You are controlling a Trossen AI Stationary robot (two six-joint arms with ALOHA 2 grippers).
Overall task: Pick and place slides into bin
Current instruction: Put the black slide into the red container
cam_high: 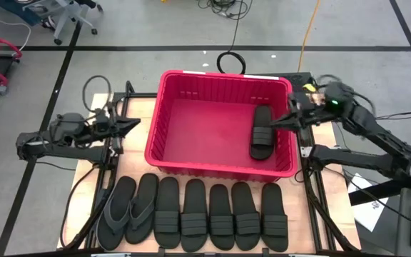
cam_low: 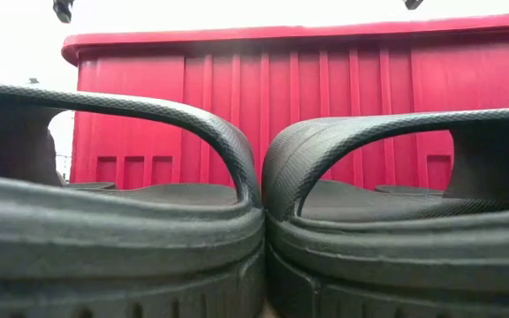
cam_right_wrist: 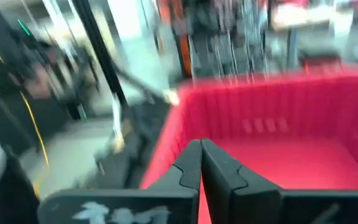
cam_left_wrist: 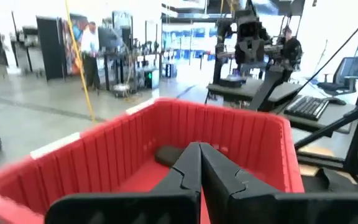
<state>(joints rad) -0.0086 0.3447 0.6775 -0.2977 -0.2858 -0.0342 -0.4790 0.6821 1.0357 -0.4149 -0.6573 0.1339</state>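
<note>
The red bin (cam_high: 164, 121) stands at the table's middle. One black band-strap slide (cam_high: 262, 133) lies flat on the bin's floor by its right wall; it also shows in the left wrist view (cam_left_wrist: 168, 155). Several slides lie in a row along the near edge: two thong slides (cam_high: 128, 209) at the left and band-strap slides (cam_high: 220, 216) to their right. My left gripper (cam_high: 138, 123) is shut and empty, just left of the bin. My right gripper (cam_high: 273, 126) is shut and empty, above the bin's right rim, near the slide inside.
In the low view two slides (cam_low: 113, 221) (cam_low: 396, 221) fill the foreground in front of the bin's near wall (cam_low: 325, 97). Cables lie on the floor beyond the table's far edge (cam_high: 230, 63). The bin's floor left of the slide is bare (cam_high: 198, 132).
</note>
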